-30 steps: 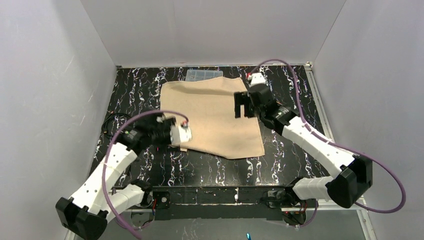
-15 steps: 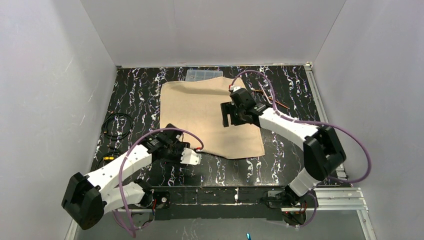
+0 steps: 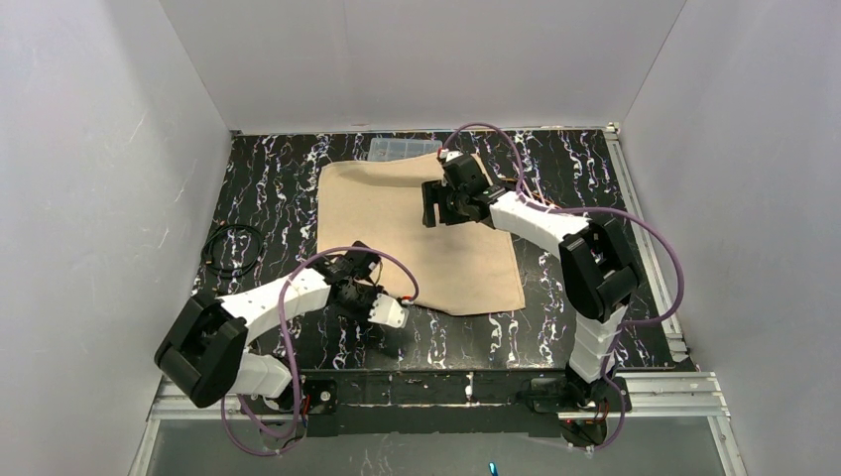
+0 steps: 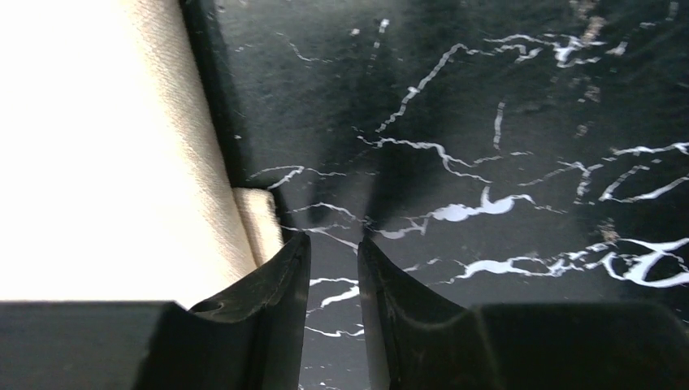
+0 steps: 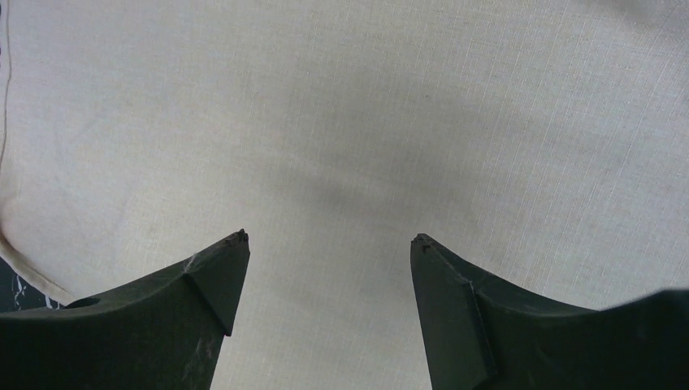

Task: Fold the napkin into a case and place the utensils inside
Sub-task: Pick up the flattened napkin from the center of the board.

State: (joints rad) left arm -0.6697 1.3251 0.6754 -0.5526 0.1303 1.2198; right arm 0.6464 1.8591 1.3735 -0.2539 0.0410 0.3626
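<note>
The beige napkin (image 3: 397, 233) lies spread flat in the middle of the black marbled table, with no fold in it that shows. My right gripper (image 3: 433, 208) hovers over its far right part, open and with nothing between its fingers; the right wrist view shows only plain cloth (image 5: 341, 122) under the gripper (image 5: 329, 240). My left gripper (image 3: 372, 300) is low by the napkin's near left edge. In the left wrist view that gripper (image 4: 333, 240) stands over bare table with only a narrow gap and nothing in it, the cloth's edge (image 4: 114, 162) just to its left. The utensils are partly in view at the back right, behind my right arm.
A clear plastic compartment box (image 3: 405, 149) sits at the back, partly behind the napkin's far edge. A coil of black cable (image 3: 230, 248) lies at the table's left side. White walls close in the left, back and right.
My left gripper swung from the napkin's left edge down toward its near edge and its jaws narrowed. My right gripper moved left and farther back over the cloth, closing slightly.
</note>
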